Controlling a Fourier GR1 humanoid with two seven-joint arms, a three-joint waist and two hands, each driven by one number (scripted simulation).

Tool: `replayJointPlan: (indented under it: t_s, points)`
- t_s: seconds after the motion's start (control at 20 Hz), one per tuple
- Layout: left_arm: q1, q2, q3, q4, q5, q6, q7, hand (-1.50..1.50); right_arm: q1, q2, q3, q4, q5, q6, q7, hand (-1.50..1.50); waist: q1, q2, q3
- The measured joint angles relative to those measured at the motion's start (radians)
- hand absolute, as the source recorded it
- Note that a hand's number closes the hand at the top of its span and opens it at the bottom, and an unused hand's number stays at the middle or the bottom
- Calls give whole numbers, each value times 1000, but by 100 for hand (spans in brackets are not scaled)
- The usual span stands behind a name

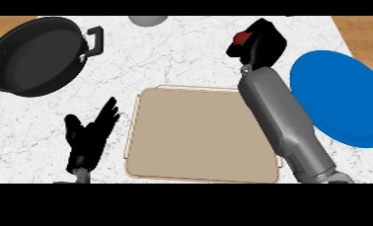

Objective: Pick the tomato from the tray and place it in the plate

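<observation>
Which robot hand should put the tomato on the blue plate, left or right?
The right robot hand. It already curls round the red tomato, lifted off the tray, and the blue plate lies just to its right. The left robot hand rests open, left of the tray.

A white marbled worktop (189, 52) with grey veining filled most of the view, and warm brown wood (355, 32) showed at its far corners.
</observation>
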Motion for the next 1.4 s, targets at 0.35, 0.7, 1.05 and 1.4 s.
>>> replayJointPlan:
  t_s: [0.35, 0.7, 1.05, 1.4]
  points:
    - [-13, -7, 1, 10, -9, 13, 3, 0, 47, 8, -116, -41, 215, -138, 61, 150, -14, 1, 2]
    - [0, -8, 8, 19, -2, 2, -13, 0, 170, -21, -275, -115, 382, -236, 68, 150, -17, 1, 3]
    - [-11, -12, 12, 18, -2, -1, -10, 0, 296, -84, -437, -170, 416, -354, 27, 150, -13, 2, 4]
    - [-4, -16, 6, -1, -9, -6, 0, 0, 329, -244, -490, -53, 163, -457, -84, 150, -1, 4, 5]
